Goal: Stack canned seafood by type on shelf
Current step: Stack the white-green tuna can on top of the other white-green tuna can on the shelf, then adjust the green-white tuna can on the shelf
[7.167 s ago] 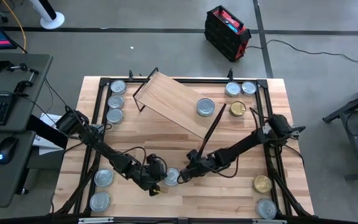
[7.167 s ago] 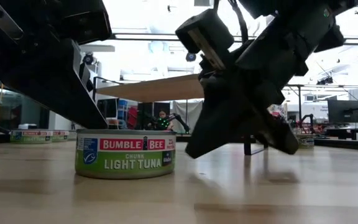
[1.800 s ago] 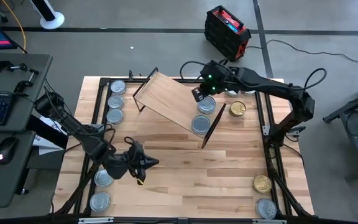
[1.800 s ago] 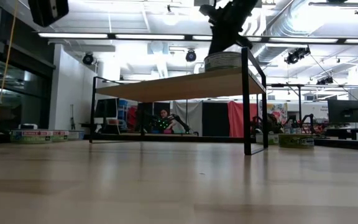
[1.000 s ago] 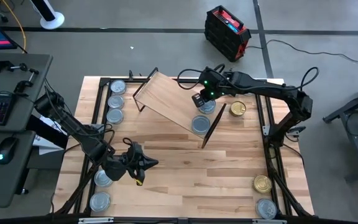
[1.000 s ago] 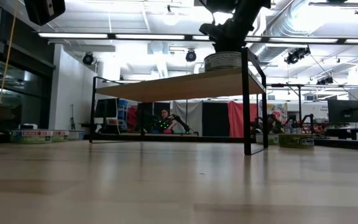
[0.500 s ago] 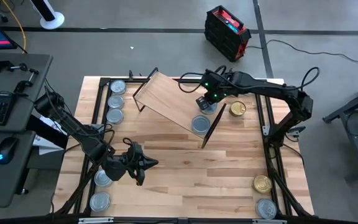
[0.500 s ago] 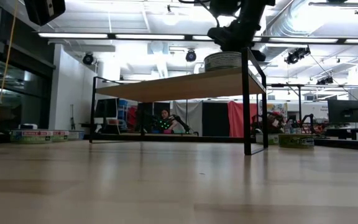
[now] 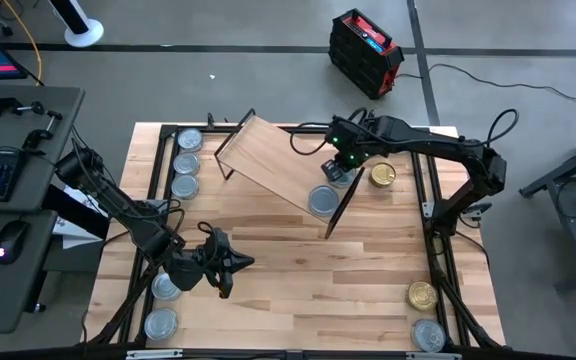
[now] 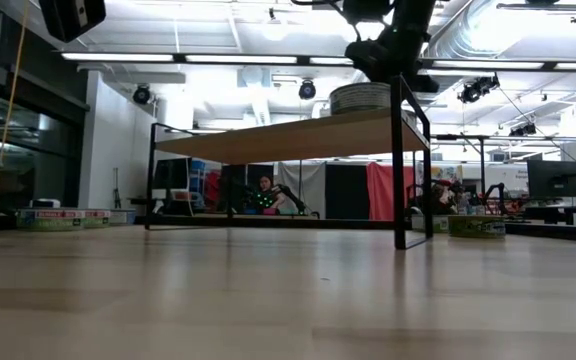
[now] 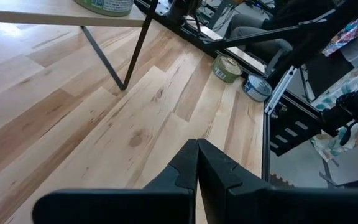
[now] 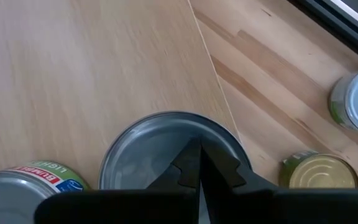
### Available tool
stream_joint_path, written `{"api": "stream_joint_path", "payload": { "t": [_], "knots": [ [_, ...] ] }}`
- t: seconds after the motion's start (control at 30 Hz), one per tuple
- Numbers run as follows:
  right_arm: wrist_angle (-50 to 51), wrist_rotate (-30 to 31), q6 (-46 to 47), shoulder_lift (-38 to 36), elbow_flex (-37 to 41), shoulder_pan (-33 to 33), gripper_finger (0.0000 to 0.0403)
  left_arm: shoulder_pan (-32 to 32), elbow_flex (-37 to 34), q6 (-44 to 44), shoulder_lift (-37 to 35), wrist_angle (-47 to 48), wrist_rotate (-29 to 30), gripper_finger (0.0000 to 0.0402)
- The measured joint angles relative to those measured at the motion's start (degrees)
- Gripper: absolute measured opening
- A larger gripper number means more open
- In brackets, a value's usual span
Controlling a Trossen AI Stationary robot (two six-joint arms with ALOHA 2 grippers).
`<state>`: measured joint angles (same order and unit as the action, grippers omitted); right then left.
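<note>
With the shelf as landmark, lines run big to small:

table (image 9: 368,300): plank top carrying the shelf, both arms and all loose cans.

shelf (image 9: 268,160): light board on black legs, set at a slant toward the table's far side; two silver-topped cans sit on its right end, one (image 9: 322,201) at the near corner, one (image 9: 336,172) just beyond it under the right gripper.

right arm: reaches across to the shelf's right end; right gripper (image 9: 340,165) is directly above the farther shelf can, fingers clenched together in the wrist view, tips over that can's lid (image 12: 166,155), nothing grasped. Touching the lid or just above it: cannot tell.

left arm: well off the shelf's near-left side, raised over the table; left gripper (image 9: 230,263) has fingers pressed together, empty.

key relation: the cans left to shelve lie off the shelf on both sides. A gold can (image 9: 382,176) and silver cans (image 9: 400,141) sit just off the shelf's right end, right beside the right gripper. Three silver cans (image 9: 185,163) line up off the shelf's left end, and two (image 9: 166,287) near the left gripper.

nearer arm: judgement, right for the gold can, left for the two cans beside it.

can axis: round, upright, no long axis; a straight-down grip across the rim should do.

next move needs: right fingers must spread before any pick.
</note>
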<state>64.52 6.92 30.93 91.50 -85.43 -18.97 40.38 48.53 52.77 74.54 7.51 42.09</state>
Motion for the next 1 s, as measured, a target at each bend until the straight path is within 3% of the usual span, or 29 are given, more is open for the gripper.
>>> {"api": "stream_joint_path", "payload": {
  "t": [0.27,0.47,0.63,1.0],
  "knots": [
    [-3.2,-0.1,0.1,0.0,-2.4,2.8,0.0000,0.0,0.0,-0.4,0.0,0.0,0.0,0.0001],
    [-5.1,-6.4,0.1,-0.1,-2.9,9.9,0.0000,0.0,0.0,-0.5,0.0,0.4,0.0,0.0001],
    [-5.2,-7.5,0.1,0.0,-2.9,15.1,0.0000,-0.5,0.0,-0.5,0.0,0.4,0.0,0.0001],
    [-5.1,-6.6,2.7,0.0,-2.0,16.1,0.0000,-2.6,0.0,-0.5,0.0,0.4,0.0,0.0001]
  ]
}}
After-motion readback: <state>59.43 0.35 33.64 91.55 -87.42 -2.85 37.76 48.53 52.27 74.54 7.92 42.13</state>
